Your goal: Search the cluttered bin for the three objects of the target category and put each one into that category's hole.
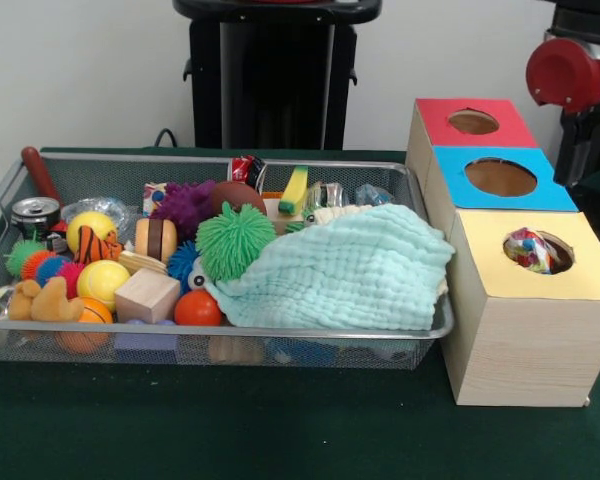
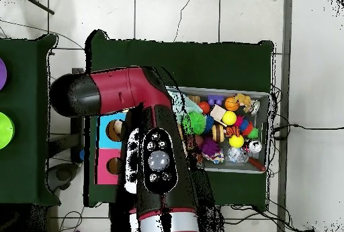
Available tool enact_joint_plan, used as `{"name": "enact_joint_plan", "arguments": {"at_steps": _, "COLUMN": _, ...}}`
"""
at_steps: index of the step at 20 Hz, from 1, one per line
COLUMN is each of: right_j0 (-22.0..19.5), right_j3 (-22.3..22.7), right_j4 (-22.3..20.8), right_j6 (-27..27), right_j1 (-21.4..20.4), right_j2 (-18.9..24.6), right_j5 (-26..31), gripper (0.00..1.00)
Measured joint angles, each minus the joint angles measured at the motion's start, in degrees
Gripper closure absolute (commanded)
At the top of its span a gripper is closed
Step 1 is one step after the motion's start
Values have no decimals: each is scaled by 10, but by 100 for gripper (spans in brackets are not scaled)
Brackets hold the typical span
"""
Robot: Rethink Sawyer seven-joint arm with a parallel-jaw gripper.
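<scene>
Gripper is showing at the far right of the front view, with nothing to be seen in its fingers, though I can't tell if it's released or clenched.

Near edge: the wire bin (image 1: 280, 332) is sitting on the green table (image 1: 280, 430), packed. A wooden block (image 1: 147, 295), an orange ball (image 1: 197, 308) and a yellow ball (image 1: 102, 282) are crowding the front left. A mint cloth (image 1: 350, 275) is draping over the bin's right half and probably hiding items, hence the search step. A green spiky ball (image 1: 235, 240) is resting against the cloth's left edge.

Just beside the bin, the yellow box (image 1: 535, 330) is nearest, with something multicoloured (image 1: 532, 250) sitting in its hole. I'm guessing that's one target already dropped; which category is wanted, and where the remaining targets are lying in the clutter, I can't tell. Behind it the blue box (image 1: 500, 178) and then the red box (image 1: 473, 122) are showing empty holes.

The arm (image 1: 568, 70) is hanging at the far right, behind the boxes. In the overhead view the arm (image 2: 158, 155) is stretching over the boxes with the elbow bending towards the bin, clear of the clutter.
</scene>
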Motion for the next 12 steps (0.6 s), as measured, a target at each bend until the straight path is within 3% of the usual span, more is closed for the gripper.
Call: {"name": "enact_joint_plan", "arguments": {"at_steps": 12, "right_j0": 2, "right_j3": 0, "right_j4": 0, "right_j6": 0, "right_j1": 46, "right_j2": -6, "right_j5": 0, "gripper": 100}}
